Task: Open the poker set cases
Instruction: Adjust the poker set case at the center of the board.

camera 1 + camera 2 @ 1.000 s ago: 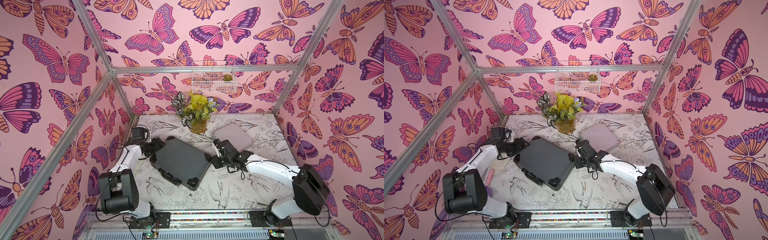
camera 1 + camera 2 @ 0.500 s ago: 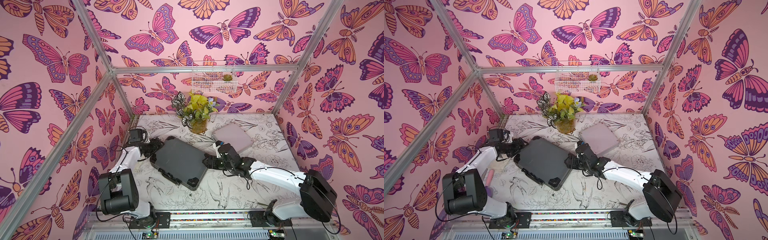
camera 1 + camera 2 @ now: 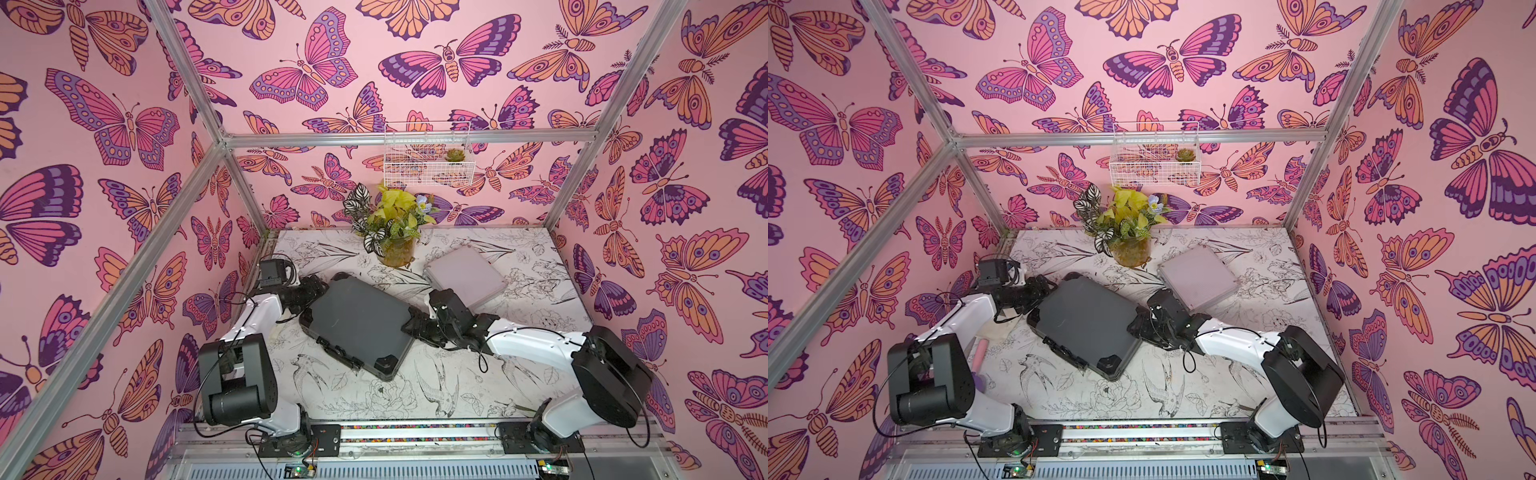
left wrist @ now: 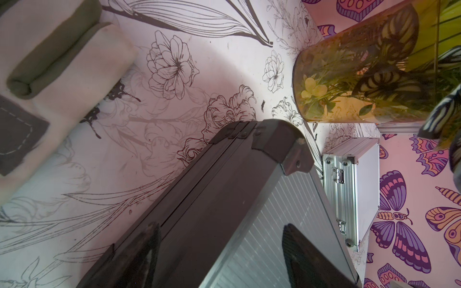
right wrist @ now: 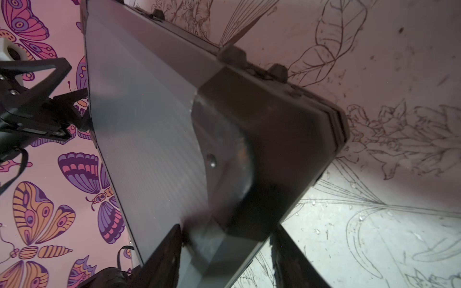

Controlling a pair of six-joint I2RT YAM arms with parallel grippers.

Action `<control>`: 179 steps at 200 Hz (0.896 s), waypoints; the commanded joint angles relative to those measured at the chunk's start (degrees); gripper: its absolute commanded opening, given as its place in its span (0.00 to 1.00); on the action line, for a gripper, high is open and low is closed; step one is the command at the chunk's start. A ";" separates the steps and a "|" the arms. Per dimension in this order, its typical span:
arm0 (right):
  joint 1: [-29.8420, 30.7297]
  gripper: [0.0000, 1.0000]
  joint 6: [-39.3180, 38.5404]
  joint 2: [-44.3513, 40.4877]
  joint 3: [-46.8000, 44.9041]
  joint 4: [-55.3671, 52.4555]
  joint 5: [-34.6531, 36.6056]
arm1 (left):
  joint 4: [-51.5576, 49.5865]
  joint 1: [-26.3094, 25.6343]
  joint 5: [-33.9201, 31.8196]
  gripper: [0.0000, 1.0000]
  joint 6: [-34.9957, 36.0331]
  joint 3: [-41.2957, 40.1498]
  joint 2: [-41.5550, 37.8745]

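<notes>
Scene in both top views: the large grey case (image 3: 357, 320) (image 3: 1084, 320) is lying flat and shut, skewed, at the middle of the table (image 3: 374, 399), with its latch side facing the near edge. The small silvery case (image 3: 465, 276) (image 3: 1198, 276) is lying shut toward the far right corner of the surface, apart from the large one and just right of the vase of plants (image 3: 392, 237), which is standing at the far edge. The left gripper (image 3: 309, 291) (image 3: 1038, 291) is reaching onto the short side of the large grey case that faces the left edge. The right gripper (image 3: 409, 326) (image 3: 1136, 326) is meeting the opposite, right-hand corner.

Left wrist view: the left gripper (image 4: 220, 225) is holding its jaws apart. One of the fingers (image 4: 142, 256) is lying over the dark side wall of the large grey case (image 4: 212, 199), the other over the ribbed lid, and the case's edge is running between them. Whether they are pressing on it cannot be told. The small silvery case (image 4: 359, 194) is showing beyond, lid down, beside the vase of plants (image 4: 349, 82).

Right wrist view: the right gripper (image 5: 225, 228) is standing with its jaws apart astride a black corner cap of the large grey case (image 5: 149, 124). The picture is blurring here, so contact cannot be told
</notes>
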 commanded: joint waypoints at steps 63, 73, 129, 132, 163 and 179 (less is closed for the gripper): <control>-4.08 0.49 -0.21 8.32 5.80 9.51 -13.91 | -9.40 -0.88 5.40 0.76 -2.36 -2.53 2.77; -4.22 0.48 -0.51 8.63 5.99 10.40 -14.08 | -9.39 -0.92 5.42 0.76 -2.45 -2.70 2.31; -4.24 0.48 -2.62 9.28 6.26 10.28 -11.65 | -9.00 -2.19 7.84 0.76 -2.89 -3.23 0.23; -4.25 0.47 -2.73 9.27 6.35 10.19 -11.46 | -8.93 -2.30 7.92 0.76 -2.97 -3.36 0.04; -4.32 0.44 -4.36 9.37 7.82 7.93 -9.86 | -8.14 -3.54 8.01 0.76 -3.87 -4.42 -1.65; -4.42 0.41 -5.34 9.51 8.71 6.67 -8.72 | -7.52 -3.91 8.36 0.76 -4.42 -4.73 -2.35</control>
